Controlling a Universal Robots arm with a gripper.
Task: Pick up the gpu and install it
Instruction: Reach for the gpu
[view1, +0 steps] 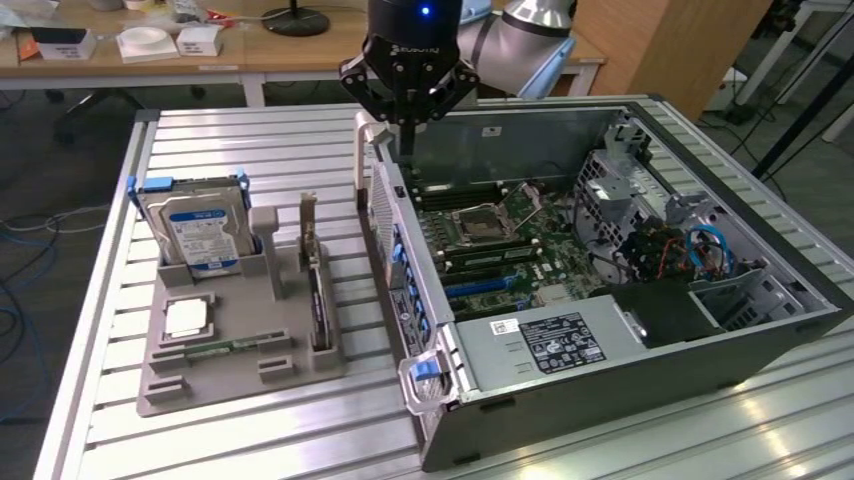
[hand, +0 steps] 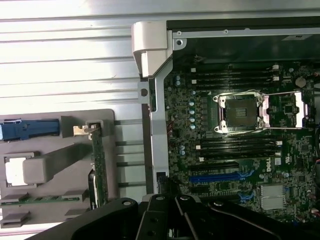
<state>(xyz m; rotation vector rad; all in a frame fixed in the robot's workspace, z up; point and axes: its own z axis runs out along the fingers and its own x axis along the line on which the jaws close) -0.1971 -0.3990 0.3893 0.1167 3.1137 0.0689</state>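
Reading the exterior view as a clock face throughout. Finding a grey tray (view1: 240, 385) lying on the slatted table (view1: 267, 440) at about eight o'clock, just beside the open case (view1: 601, 390). Spotting a green memory stick (view1: 230, 347) lying flat near the tray's six o'clock edge, and a square chip (view1: 187, 318) just beyond it. Seeing the gpu (view1: 318, 300) standing on edge in a slot along the tray's three o'clock side, the side closest to the case, with its silver bracket end pointing to twelve and touching nothing but the tray. Catching the same gpu (hand: 98, 170) edge-on in the wrist view, seated in the tray. Noting the drive (view1: 200, 230) with its blue-white label standing upright in the tray's far corner, at ten o'clock of the gpu. Turning to the case: lying on its side with the lid off, showing the power supply (view1: 554, 340) nearest, the motherboard (view1: 494, 250) beyond and the bare socket (view1: 478, 225) near the board's middle. Finding the gripper (view1: 404, 145) further back, hanging over the rim at the case's far corner, at about one o'clock of the gpu and well apart from it. Showing its fingers pressed together, clamping nothing. Glimpsing a wooden desk (view1: 267, 55) farthest off, at eleven o'clock
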